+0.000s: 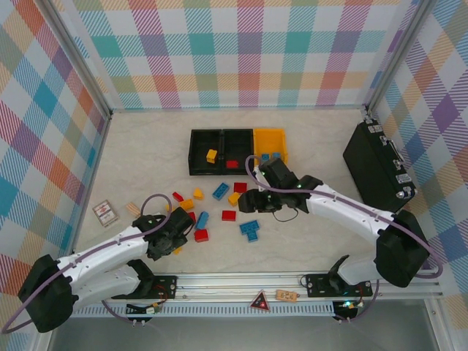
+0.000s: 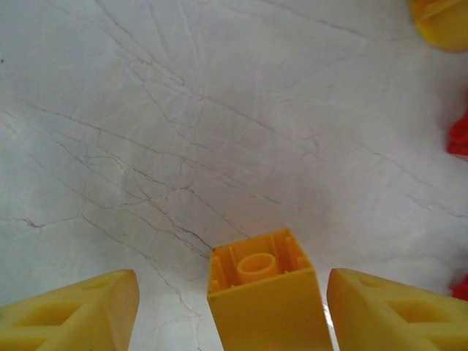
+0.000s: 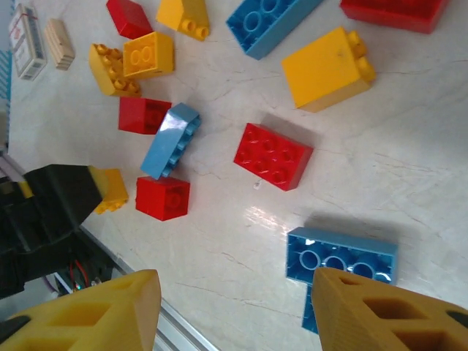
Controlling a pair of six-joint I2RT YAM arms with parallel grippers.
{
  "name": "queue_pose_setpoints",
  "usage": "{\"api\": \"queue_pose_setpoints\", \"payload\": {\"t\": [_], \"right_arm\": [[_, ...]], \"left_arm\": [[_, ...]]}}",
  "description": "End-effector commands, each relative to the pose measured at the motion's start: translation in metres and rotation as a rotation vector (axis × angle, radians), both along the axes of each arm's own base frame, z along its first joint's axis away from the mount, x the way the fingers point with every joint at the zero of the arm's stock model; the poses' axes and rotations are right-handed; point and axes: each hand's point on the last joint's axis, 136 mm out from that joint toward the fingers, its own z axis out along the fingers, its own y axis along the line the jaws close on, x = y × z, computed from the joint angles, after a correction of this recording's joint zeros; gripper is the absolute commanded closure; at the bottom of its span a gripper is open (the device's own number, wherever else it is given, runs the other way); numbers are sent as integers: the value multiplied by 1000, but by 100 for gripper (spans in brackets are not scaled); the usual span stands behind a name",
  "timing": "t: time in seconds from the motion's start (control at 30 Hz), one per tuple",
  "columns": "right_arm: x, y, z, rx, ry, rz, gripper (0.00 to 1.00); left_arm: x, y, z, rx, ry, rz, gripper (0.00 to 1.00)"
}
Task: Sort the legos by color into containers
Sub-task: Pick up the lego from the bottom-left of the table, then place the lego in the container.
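At the far left of the pale marbled tabletop [image 1: 307, 252] lie a small card box and a tan wooden piece, which are no part of the sort. Just right of them, the left gripper [image 2: 232, 289] is down at the surface, its yellow fingers [image 2: 80, 314] spread open on either side of a small yellow plastic brick [image 2: 263, 303]. A gap shows on the brick's left; on its right the finger stands so near that I cannot tell whether it touches. I judge this step to be the pick-up of that brick, not yet gripped. The next move calls for closing squarely on its sides, lifting, and carrying it to the left black plastic bin [image 1: 196, 157], where one yellow piece [image 1: 211, 155] already lies. Farther right, the loose legos [image 1: 229, 215], red, blue and yellow, lie scattered in front of the three joined bins. The middle black bin [image 1: 241, 142] holds one red piece [image 1: 232, 164], and the yellow-orange bin [image 1: 272, 137] holds blue ones. The right gripper [image 3: 235, 296] hovers over the scatter, jaws wide and empty, with a flat blue studded brick [image 3: 340, 256] just beside one finger. That looks like its likely pick, bound for the yellow-orange bin, and it calls for centring over the piece before descending. A large black hard case [image 1: 373, 164] stands at the far right.
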Motion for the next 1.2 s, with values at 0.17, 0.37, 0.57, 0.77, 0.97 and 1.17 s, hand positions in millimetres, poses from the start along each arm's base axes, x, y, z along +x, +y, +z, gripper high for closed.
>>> {"api": "queue_pose_setpoints", "payload": {"t": [0.17, 0.37, 0.57, 0.77, 0.97, 1.17], "right_arm": [[-20, 26, 1, 83, 42, 90, 44], [-30, 32, -3, 114, 62, 125, 44], [-30, 29, -5, 111, 61, 107, 44], [-26, 27, 2, 114, 30, 90, 44], [-19, 24, 6, 107, 3, 46, 44], [-11, 20, 8, 99, -22, -11, 45]], "left_arm": [[6, -5, -8, 1, -8, 18, 46], [11, -7, -5, 6, -26, 3, 67], [24, -5, 16, 44, -80, -25, 75], [49, -13, 45, 38, -138, -69, 76], [86, -29, 72, 30, -177, -135, 76], [136, -49, 96, 34, -202, -201, 76]]}}
